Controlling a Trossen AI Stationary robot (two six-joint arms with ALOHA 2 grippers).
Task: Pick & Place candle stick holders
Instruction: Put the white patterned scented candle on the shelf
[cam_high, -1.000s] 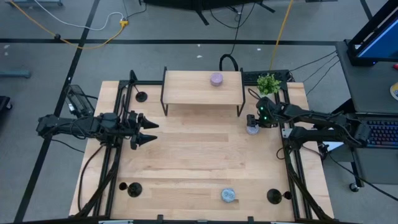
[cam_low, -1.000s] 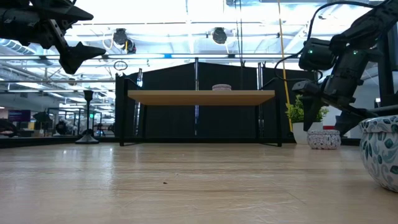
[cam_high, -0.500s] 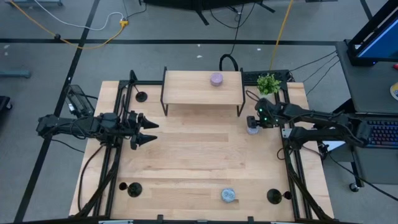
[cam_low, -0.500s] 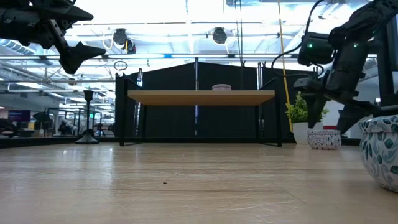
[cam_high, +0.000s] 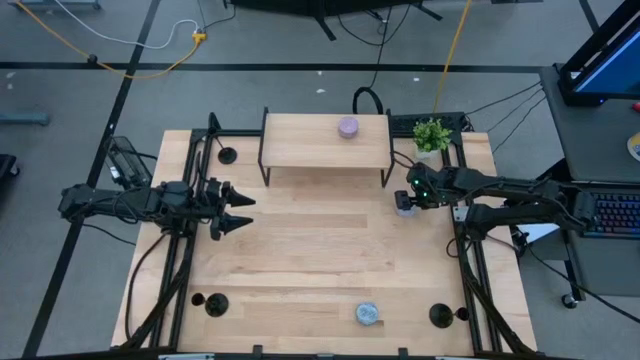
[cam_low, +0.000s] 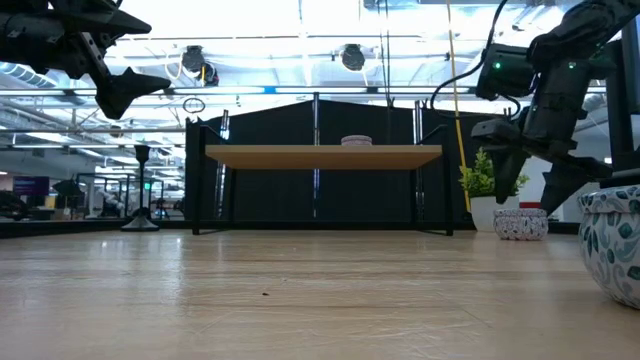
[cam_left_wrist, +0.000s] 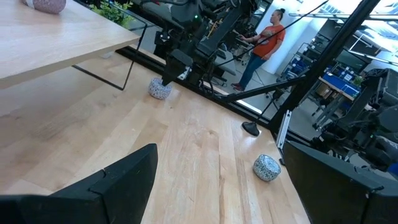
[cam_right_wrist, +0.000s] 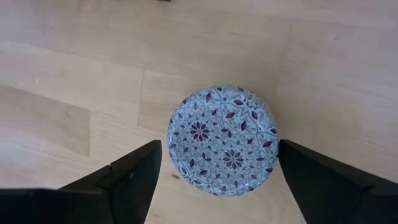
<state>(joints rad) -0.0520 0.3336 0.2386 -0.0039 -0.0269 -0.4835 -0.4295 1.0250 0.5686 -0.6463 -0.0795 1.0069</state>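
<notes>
Three black candle stick holders stand on their round bases: one (cam_high: 228, 155) at the far left beside the shelf, also in the low view (cam_low: 141, 190), one (cam_high: 213, 304) near left, and one (cam_high: 440, 316) near right, also in the left wrist view (cam_left_wrist: 250, 129). My left gripper (cam_high: 248, 213) hovers open over the left side of the table, holding nothing. My right gripper (cam_high: 404, 201) hangs open, pointing steeply down, above a small purple-patterned pot (cam_right_wrist: 221, 142). Its fingers stand on either side of the pot and above it (cam_low: 521, 223), clear of it.
A wooden shelf on black legs (cam_high: 325, 140) stands at the far middle with a small purple pot (cam_high: 348, 127) on top. A green plant (cam_high: 431, 133) sits at the far right, a blue-patterned pot (cam_high: 368, 314) near the front edge. A person (cam_left_wrist: 264, 37) stands beyond the table.
My right gripper has risen a little and drifted toward the front of the table, staying open above the patterned pot, which has not moved.
</notes>
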